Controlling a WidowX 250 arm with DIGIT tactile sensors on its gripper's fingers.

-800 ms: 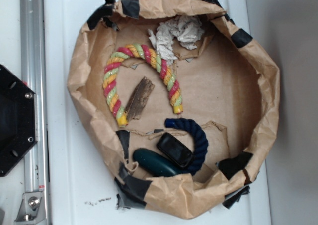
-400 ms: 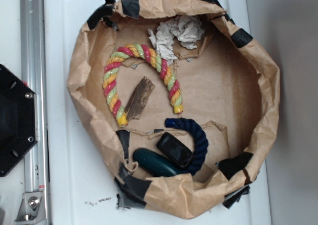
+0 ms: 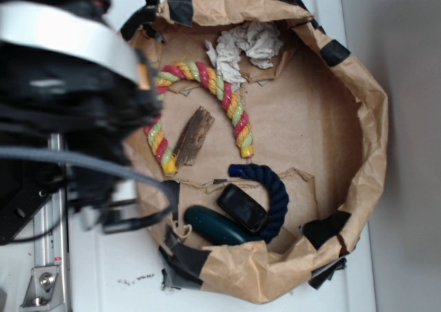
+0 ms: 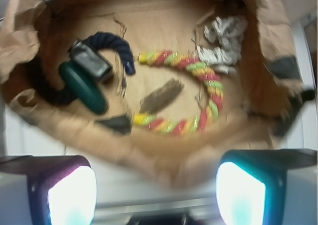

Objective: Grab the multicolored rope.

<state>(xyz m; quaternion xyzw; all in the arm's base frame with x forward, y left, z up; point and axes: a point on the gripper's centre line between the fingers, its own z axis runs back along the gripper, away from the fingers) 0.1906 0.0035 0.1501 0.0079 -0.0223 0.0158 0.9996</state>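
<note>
The multicolored rope (image 3: 231, 105) lies in an arch on the floor of the brown paper bag (image 3: 365, 119), twisted from pink-red, yellow and green strands. My blurred black arm (image 3: 69, 85) covers the arch's left side. In the wrist view the multicolored rope (image 4: 208, 93) lies ahead, well beyond my gripper (image 4: 156, 185). The gripper is open, its two pads (image 4: 72, 195) far apart with nothing between them. It hangs over the bag's near rim and the white surface outside.
Inside the bag are a piece of wood (image 3: 193, 136), a crumpled grey cloth (image 3: 244, 47), a dark navy rope (image 3: 275, 188), a black device (image 3: 242, 207) and a dark green object (image 3: 213, 226). A metal rail (image 3: 48, 257) runs along the left.
My arm has swept into the exterior view from the left and now hides the bag's left wall and part of the rope. The things in the bag have not moved.
</note>
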